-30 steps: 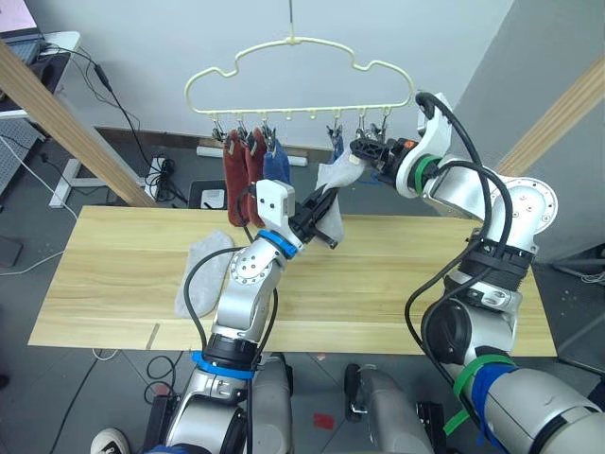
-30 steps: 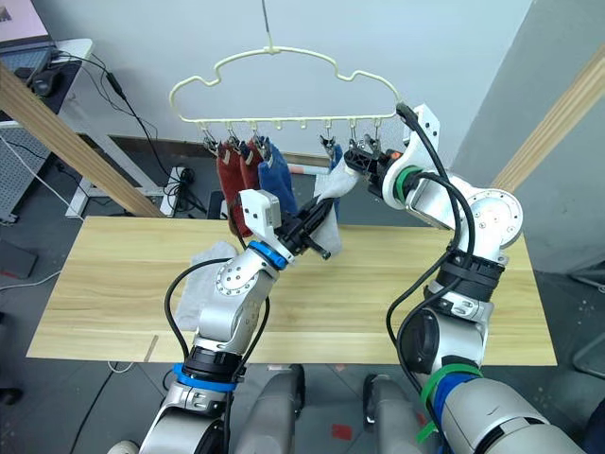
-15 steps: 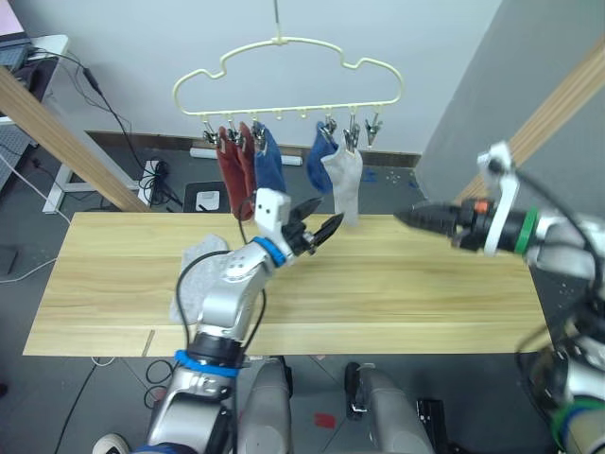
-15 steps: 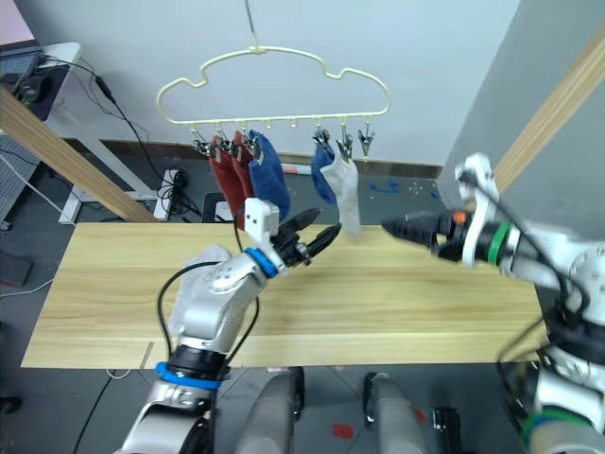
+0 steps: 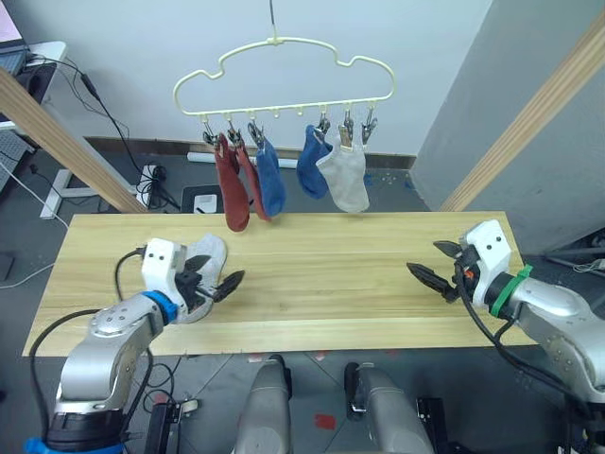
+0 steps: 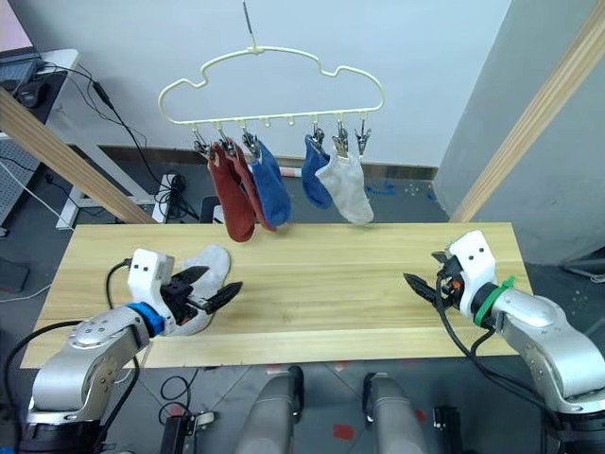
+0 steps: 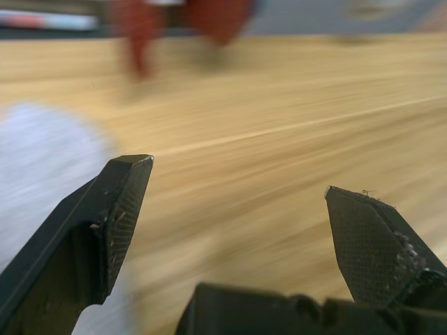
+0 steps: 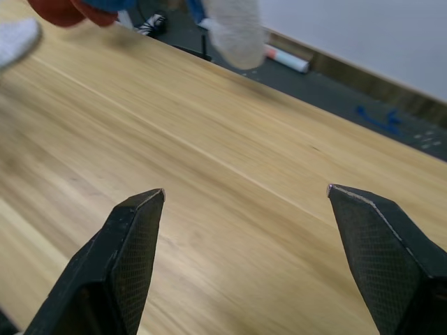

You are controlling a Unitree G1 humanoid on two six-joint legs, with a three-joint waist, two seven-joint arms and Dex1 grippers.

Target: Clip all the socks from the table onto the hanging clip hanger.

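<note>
Both arms have dropped from the hanger since a second ago, and the light grey sock they held between them now hangs clipped. The clip hanger (image 5: pixel 284 80) carries five socks: two rust red socks (image 5: pixel 232 184) at its left end, a blue sock (image 5: pixel 270 180) beside them, then a second blue sock (image 5: pixel 310 172) and the hung grey sock (image 5: pixel 348 180) toward the right end.

The table (image 5: pixel 331 284) holds one remaining grey sock (image 5: pixel 203 260) near its left end, about midway between the front and back edges. The left gripper (image 5: pixel 216 284) hovers just beside that sock, its fingers spread apart and holding nothing. The right gripper (image 5: pixel 437 270) hangs over the right end of the table, well apart from any sock, its fingers likewise spread and empty.

From the left wrist view, the grey sock (image 7: pixel 49 160) lies as a pale blur beside one black fingertip (image 7: pixel 122 202), a closeness the head views show less clearly. From the right wrist view, bare planks (image 8: pixel 230 209) lie between the wide-set fingers (image 8: pixel 133 251), with the hanging socks (image 8: pixel 234 28) at the table's back edge.
</note>
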